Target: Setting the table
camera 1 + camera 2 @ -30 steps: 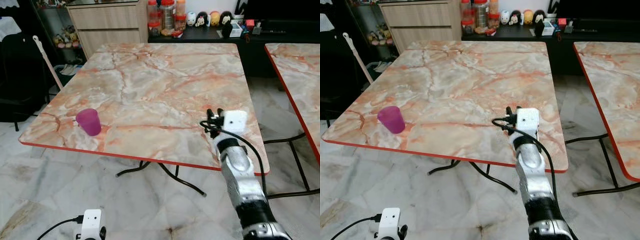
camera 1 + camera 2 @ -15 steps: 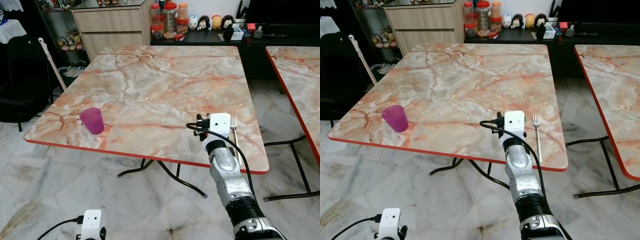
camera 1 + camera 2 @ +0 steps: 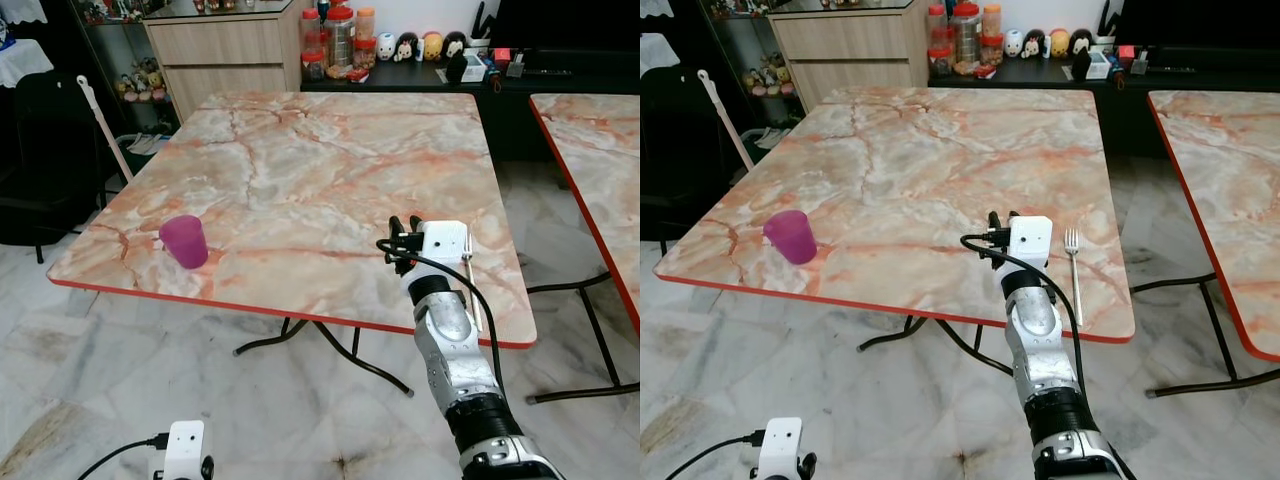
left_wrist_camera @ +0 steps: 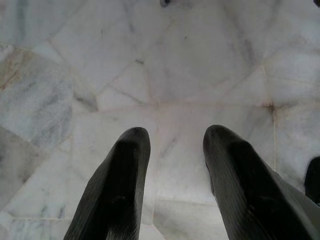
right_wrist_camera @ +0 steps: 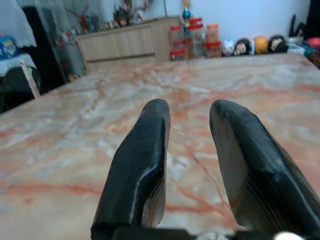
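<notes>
A silver fork (image 3: 1073, 262) lies flat on the marble table (image 3: 300, 170) near its front right corner, tines pointing away from me. My right gripper (image 3: 405, 226) hovers just left of the fork, low over the tabletop. It is open, and its black fingers (image 5: 145, 155) have nothing between them. A purple cup (image 3: 184, 241) stands upright near the table's front left corner, far from both grippers. My left gripper (image 4: 172, 137) hangs open over the marble floor beside me.
A second marble table (image 3: 600, 150) stands to the right, across a narrow gap. Behind the table are a wooden cabinet (image 3: 220, 50) and a dark shelf with jars (image 3: 335, 35) and figurines. A black chair (image 3: 40, 150) and a leaning broom handle (image 3: 105, 135) are on the left.
A second ago the right gripper covered the fork's spot; the fork now lies bare on the table. The arm drew back to the fork's left, then edged forward. The camera shifted slightly.
</notes>
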### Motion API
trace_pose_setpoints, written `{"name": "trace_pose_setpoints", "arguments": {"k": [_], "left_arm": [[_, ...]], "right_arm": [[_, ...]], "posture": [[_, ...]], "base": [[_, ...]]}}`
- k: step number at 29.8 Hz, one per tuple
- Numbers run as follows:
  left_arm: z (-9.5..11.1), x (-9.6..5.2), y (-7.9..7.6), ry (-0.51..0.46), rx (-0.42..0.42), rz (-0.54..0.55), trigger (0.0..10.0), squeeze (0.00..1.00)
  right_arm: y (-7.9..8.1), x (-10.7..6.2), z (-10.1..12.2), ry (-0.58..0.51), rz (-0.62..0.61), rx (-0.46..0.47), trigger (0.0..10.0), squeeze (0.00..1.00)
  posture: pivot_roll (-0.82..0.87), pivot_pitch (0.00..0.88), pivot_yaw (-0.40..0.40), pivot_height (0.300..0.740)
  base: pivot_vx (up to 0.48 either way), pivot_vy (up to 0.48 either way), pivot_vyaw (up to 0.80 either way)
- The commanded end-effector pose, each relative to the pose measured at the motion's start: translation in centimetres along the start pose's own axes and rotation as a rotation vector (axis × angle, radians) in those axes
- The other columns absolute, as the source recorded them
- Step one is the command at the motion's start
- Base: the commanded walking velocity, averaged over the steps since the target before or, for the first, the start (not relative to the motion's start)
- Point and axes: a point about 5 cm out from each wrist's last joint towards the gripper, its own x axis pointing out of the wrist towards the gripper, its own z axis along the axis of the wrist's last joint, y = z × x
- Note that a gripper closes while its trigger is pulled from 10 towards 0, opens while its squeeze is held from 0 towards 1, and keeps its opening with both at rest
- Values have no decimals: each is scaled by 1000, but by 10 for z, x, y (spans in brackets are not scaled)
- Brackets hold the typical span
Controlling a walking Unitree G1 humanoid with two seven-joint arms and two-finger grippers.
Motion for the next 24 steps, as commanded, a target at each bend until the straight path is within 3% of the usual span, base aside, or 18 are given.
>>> {"name": "trace_pose_setpoints", "arguments": {"k": [1, 4, 16, 24], "left_arm": [[-3, -1, 3, 9, 1, 10, 10000, 0], [-3, -1, 4, 9, 7, 9, 10000, 0], [-1, 0, 4, 3, 11, 4, 10000, 0], [-2, 0, 6, 6, 8, 11, 10000, 0]], "right_arm": [[6, 2, 6, -29, 27, 6, 10000, 0], [9, 2, 7, -36, 42, 21, 10000, 0], [9, -2, 7, -55, 37, 1, 10000, 0], [7, -17, -3, -26, 10, -19, 10000, 0]], "posture": [[15, 9, 76, 740], [13, 6, 78, 740], [13, 1, 80, 740], [9, 22, 83, 740]], "base": [[289, 0, 0], [289, 0, -521], [287, 0, 0], [284, 0, 0]]}}
